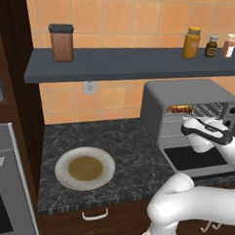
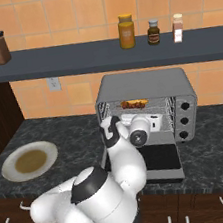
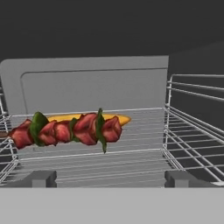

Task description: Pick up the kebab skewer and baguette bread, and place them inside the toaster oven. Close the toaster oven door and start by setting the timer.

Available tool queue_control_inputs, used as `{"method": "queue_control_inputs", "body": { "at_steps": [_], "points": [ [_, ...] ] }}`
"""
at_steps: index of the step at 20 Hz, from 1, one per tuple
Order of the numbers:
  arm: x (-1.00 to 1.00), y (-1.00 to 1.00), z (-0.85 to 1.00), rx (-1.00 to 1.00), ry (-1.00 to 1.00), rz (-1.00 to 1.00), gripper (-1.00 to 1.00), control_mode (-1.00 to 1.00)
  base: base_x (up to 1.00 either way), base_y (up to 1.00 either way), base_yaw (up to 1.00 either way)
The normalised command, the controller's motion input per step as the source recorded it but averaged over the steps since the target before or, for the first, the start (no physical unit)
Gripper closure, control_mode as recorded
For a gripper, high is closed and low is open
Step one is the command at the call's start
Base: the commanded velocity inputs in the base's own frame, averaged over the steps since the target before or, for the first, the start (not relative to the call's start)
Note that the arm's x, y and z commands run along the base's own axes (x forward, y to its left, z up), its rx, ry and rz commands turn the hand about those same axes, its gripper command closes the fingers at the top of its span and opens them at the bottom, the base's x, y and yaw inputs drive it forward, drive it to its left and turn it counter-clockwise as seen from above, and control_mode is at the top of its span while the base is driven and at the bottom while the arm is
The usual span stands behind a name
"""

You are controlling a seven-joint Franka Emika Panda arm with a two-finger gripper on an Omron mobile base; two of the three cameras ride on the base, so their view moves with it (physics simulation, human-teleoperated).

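The toaster oven (image 1: 189, 94) (image 2: 144, 83) stands on the counter with its door (image 1: 195, 160) (image 2: 161, 159) folded down flat in front. Inside, the kebab skewer (image 3: 70, 130) lies across the wire rack (image 3: 131, 162), its red chunks and green leaves facing the hand. The golden baguette bread (image 3: 121, 119) lies just behind the skewer, mostly hidden by it. My gripper (image 3: 111, 179) is open at the oven's mouth, level with the rack, fingertips wide apart and holding nothing. The hand (image 1: 206, 131) (image 2: 145, 123) hovers above the lowered door.
A white plate (image 1: 85, 167) (image 2: 29, 161) with a brown centre sits on the dark counter to the left. The shelf (image 1: 117, 65) above carries a brown canister (image 1: 61, 42) and three bottles (image 2: 126, 30). Oven knobs (image 2: 184, 120) run down its right side.
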Motion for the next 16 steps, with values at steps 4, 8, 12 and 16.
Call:
{"method": "queue_control_inputs", "body": {
  "at_steps": [4, 8, 12, 16],
  "points": [
    [-0.28, 0.00, 0.00, 0.00, 0.00, 0.00, -1.00, -1.00, 0.00, 0.00, 0.00],
    [-0.81, 0.00, 0.00, 0.00, 0.00, 0.00, -1.00, -1.00, 0.00, 0.00, 0.00],
    [-0.86, 0.00, 0.00, 0.01, 0.00, 0.00, -1.00, -1.00, 0.00, 0.00, 0.00],
    [-0.81, 0.00, 0.00, 0.02, 0.00, 0.00, -1.00, -1.00, 0.00, 0.00, 0.00]
  ]
}}
